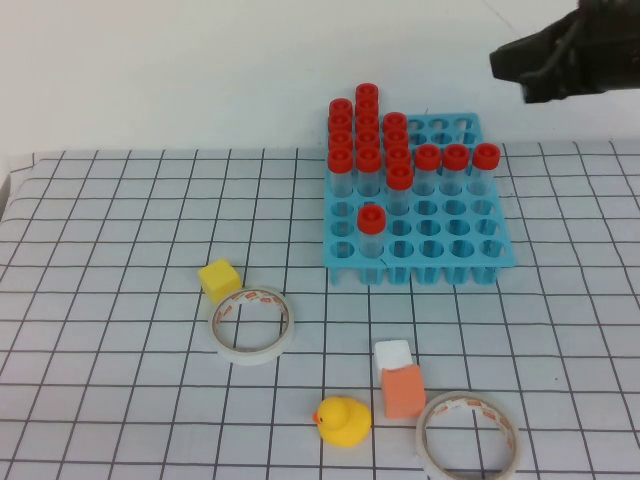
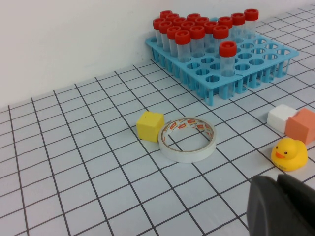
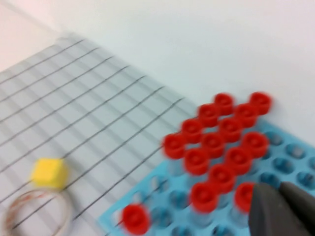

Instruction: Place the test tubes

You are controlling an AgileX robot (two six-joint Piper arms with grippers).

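A blue test tube rack [image 1: 470,262] stands at the back of the table, right of centre. Several red-capped tubes [image 1: 368,140] fill its back left holes, three more [image 1: 456,165] stand in a row to their right, and a lone tube [image 1: 371,230] stands near the front left. My right gripper [image 1: 500,62] hangs in the air above the rack's back right corner, shut and holding nothing. In the right wrist view it [image 3: 281,189] sits over the caps [image 3: 216,147]. My left gripper [image 2: 278,182] is shut and empty, out of the high camera's view.
A yellow cube [image 1: 220,279] touches a tape roll [image 1: 252,324] left of the rack. Near the front edge are a yellow duck [image 1: 343,420], an orange block [image 1: 403,390] with a white block [image 1: 393,353] behind it, and a second tape roll [image 1: 468,435].
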